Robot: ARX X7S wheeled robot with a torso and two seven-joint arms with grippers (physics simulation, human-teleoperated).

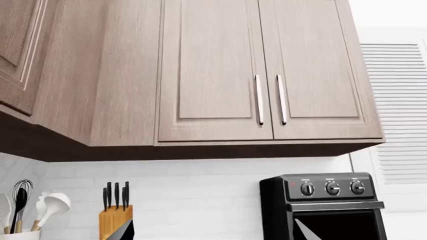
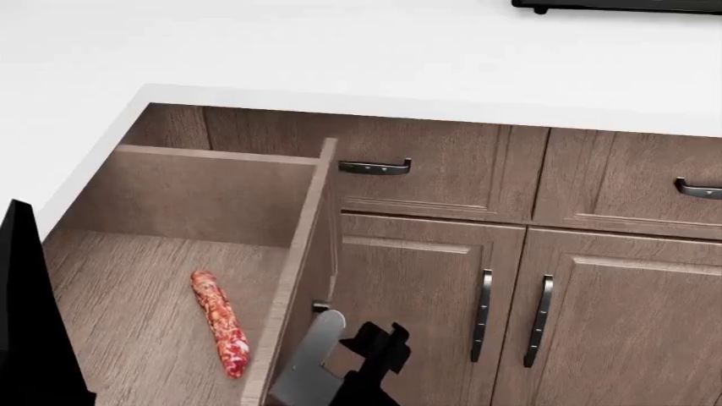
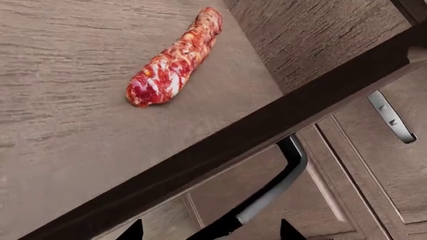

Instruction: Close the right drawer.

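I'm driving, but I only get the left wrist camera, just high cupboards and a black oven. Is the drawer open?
Observer: Yes, the right drawer is pulled far out.
Operator: Is anything inside?
Observer: One red speckled sausage lies on its floor.
Operator: Where's my right tool?
Observer: The right tool is open, its tips either side of the drawer's dark bar handle.

We are seeing the sausage [image 2: 220, 322] lying in the right drawer [image 2: 296, 254], on its floor near the front panel; our right gripper [image 2: 378, 342] is hanging just outside that panel, by the bar handle [image 3: 280, 180].
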